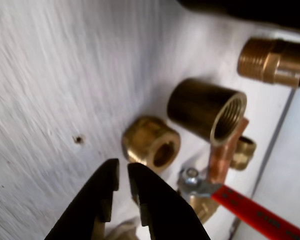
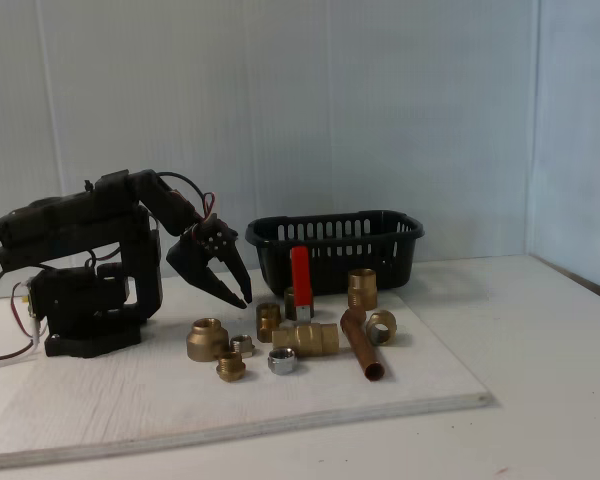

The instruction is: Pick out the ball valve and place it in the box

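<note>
No readable writing – ball valve point(image 1: 250, 207) lever bears blurred print.

pale grey walls point(image 2: 380, 100) meet in a corner — white tabletop point(image 2: 540, 400), soft even light.

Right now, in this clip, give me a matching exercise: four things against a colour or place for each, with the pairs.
Things:
1. ball valve handle
2. box
3. copper tube
4. tool

Descriptions:
A. black, slotted sides, at the back
B. lies near the board's front, open end toward the camera
C. bright red
D. hangs above the board, left of the fittings in the fixed view

Pairs: 1-C, 2-A, 3-B, 4-D
</note>
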Motion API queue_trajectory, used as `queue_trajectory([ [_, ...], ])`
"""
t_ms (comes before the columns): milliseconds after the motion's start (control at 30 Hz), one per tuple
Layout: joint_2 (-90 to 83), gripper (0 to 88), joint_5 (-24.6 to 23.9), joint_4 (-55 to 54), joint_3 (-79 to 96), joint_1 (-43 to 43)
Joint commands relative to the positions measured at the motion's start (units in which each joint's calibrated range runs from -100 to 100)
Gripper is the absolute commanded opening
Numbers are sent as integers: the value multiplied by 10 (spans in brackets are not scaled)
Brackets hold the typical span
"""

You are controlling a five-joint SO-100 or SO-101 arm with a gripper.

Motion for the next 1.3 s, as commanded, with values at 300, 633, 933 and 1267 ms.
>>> queue_trajectory([
  [300,-8,9,-1,5,-110,100],
  [633,-6,8,2,-13,-205,214],
  [933,2,7,-2,-114,-248,276],
  [1267,20,7,-14,-154,-278,276],
])
